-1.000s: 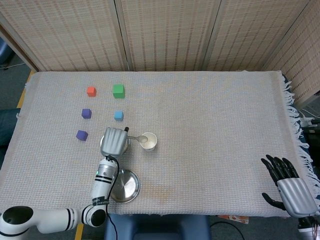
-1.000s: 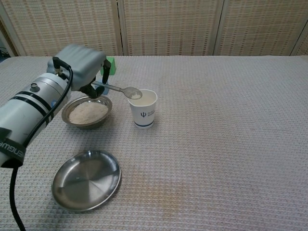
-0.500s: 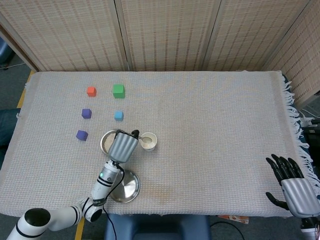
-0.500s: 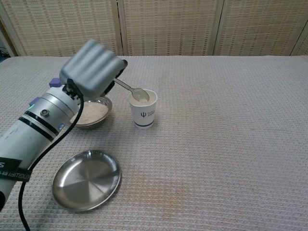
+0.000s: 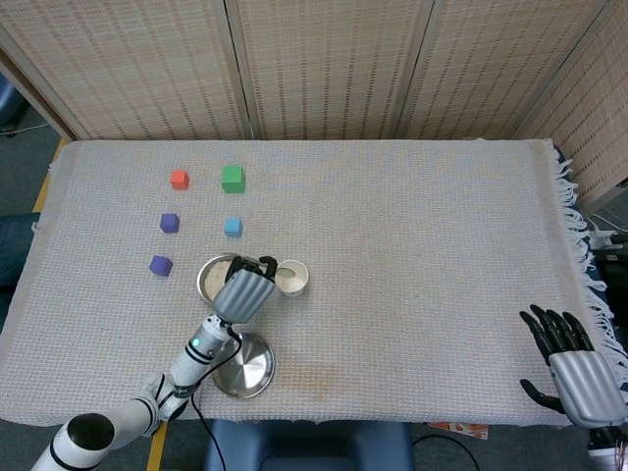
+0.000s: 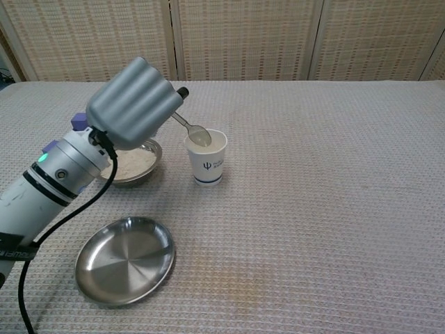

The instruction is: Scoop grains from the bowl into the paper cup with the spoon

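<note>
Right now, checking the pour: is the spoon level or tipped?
Tipped. In the chest view the spoon slopes down from the left robot hand, bowl-end inside the paper cup.

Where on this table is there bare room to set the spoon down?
Bare cloth spreads from the paper cup across to the right robot hand. It is crowded on the left: blocks, bowl, empty dish and left robot hand holding the spoon.

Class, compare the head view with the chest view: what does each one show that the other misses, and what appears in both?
Only the head view shows the right hand, open at the table's near right corner, and the small orange cube.

Only the chest view shows the logo printed on the white paper cup.

Both show the left hand holding the metal spoon, tipped into the cup.
</note>
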You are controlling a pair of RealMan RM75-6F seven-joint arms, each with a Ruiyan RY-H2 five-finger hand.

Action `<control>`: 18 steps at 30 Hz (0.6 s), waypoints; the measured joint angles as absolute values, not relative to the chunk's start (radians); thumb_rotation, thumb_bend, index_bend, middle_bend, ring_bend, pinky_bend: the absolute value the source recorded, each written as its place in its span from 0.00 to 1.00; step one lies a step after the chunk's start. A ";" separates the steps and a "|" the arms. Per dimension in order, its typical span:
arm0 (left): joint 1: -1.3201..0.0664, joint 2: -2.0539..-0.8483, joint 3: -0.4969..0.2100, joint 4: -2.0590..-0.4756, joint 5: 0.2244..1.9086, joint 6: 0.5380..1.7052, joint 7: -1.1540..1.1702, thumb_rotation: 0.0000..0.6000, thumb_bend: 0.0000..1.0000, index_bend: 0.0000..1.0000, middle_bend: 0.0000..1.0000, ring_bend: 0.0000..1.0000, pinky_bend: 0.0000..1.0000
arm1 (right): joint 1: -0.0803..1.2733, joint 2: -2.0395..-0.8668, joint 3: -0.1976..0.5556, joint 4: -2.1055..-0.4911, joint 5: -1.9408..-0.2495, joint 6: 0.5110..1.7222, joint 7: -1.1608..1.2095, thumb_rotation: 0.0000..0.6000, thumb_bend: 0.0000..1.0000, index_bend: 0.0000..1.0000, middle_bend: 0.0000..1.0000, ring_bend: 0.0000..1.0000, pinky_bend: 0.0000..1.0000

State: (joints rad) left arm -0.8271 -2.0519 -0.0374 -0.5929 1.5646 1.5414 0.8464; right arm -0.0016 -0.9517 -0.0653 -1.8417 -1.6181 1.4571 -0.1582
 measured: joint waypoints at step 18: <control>-0.705 -1.809 -0.109 -1.319 1.411 1.490 0.829 1.00 0.40 0.85 1.00 1.00 1.00 | -0.017 -0.939 -0.073 -1.848 -1.649 1.488 -0.144 1.00 0.12 0.00 0.00 0.00 0.00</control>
